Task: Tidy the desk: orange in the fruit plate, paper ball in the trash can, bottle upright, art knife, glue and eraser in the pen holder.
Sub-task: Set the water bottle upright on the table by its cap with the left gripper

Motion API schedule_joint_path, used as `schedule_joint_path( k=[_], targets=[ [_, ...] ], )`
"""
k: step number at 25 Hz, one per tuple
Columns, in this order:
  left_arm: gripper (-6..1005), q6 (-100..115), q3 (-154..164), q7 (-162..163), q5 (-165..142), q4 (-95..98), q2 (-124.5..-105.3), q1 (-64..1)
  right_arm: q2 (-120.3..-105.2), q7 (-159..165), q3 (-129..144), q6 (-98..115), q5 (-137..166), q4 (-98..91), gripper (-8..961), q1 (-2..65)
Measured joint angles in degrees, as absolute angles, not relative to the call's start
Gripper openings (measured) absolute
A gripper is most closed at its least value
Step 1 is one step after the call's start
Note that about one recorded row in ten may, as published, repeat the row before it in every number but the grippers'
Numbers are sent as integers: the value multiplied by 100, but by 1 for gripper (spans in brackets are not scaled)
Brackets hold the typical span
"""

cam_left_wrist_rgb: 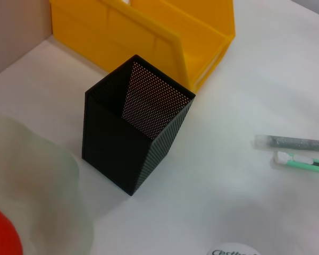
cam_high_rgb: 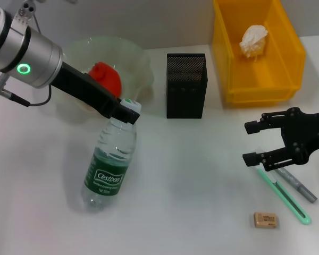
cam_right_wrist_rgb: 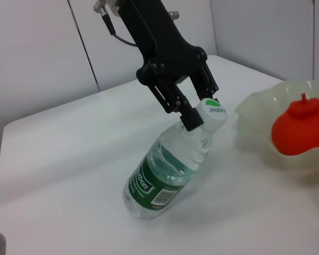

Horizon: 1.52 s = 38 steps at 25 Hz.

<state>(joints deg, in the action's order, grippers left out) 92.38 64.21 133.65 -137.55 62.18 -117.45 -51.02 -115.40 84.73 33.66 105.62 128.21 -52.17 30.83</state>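
Bottle (cam_high_rgb: 109, 164) first: it leans on its base on the counter (cam_high_rgb: 191, 186), near the fruit plate (cam_high_rgb: 141, 64), with its cap tipped toward that bowl. My left gripper (cam_high_rgb: 126, 110) has its fingers (cam_right_wrist_rgb: 190, 118) closed on the neck just under the cap (cam_right_wrist_rgb: 212, 112). I hold it there because the neck is the narrow part that gives me leverage over the base; from this tilt I judge the bottle is partway to upright and not yet standing square.

My right gripper (cam_high_rgb: 253, 142) hovers with its fingers spread apart and holding nothing, just above the end of the green art knife (cam_high_rgb: 284, 196), which lies flat beside a grey stick I take to be the glue (cam_high_rgb: 296, 186). The eraser (cam_high_rgb: 266, 220) lies close by, apart from both. I judge this hand is placed for the stationery that remains.

As for containers: the fruit plate holds the orange (cam_high_rgb: 107, 78). The trash can (cam_high_rgb: 295, 58) at the far right holds the paper ball (cam_high_rgb: 254, 40). The pen holder (cam_high_rgb: 186, 85) stands between the two, and my left wrist view looks into its mouth and shows nothing inside as far as I can see, so its three items are all yet to go in.
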Motion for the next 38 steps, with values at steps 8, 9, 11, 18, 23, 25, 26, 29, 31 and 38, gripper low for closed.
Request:
schedule_joint_path(
  k=[8,9,11,18,23,25,26,29,31,38],
  targets=[
    [425,9373,6304,13301,-13745,6304,-11729,-5115,-11540,8473,3356,10555,12821,-5212,822,3096],
    [425,9384,6286,13293,-13745,6305,-11729,-5115,-11540,8473,3356,10555,12821,-5212,822,3096],
    [425,9427,6194,13258,-13732,6324,-11728,-5116,-11540,8473,3353,10555,12821,-5211,822,3096],
    [425,9520,6116,13199,-13721,6367,-11724,-5116,-11540,8478,3308,10555,12821,-5212,822,3094],
    [425,9561,6103,13166,-13715,6470,-11724,-5080,-11540,8481,3299,10555,12822,-5204,822,3093],
    [425,9574,6097,13157,-13714,6490,-11723,-5070,-11540,8481,3296,10556,12822,-5203,822,3094],
    [425,9579,6083,13139,-13713,6491,-11720,-5067,-11540,8481,3294,10556,12822,-5203,822,3093],
    [424,9591,6040,13097,-13714,6491,-11717,-5060,-11541,8482,3287,10556,12824,-5203,822,3093],
    [424,9603,6026,13088,-13714,6511,-11716,-5048,-11544,8486,3286,10556,12824,-5203,822,3094],
    [424,9695,5960,12956,-13711,6586,-11719,-5017,-11548,8510,3287,10556,12824,-5203,822,3094]
  ],
)
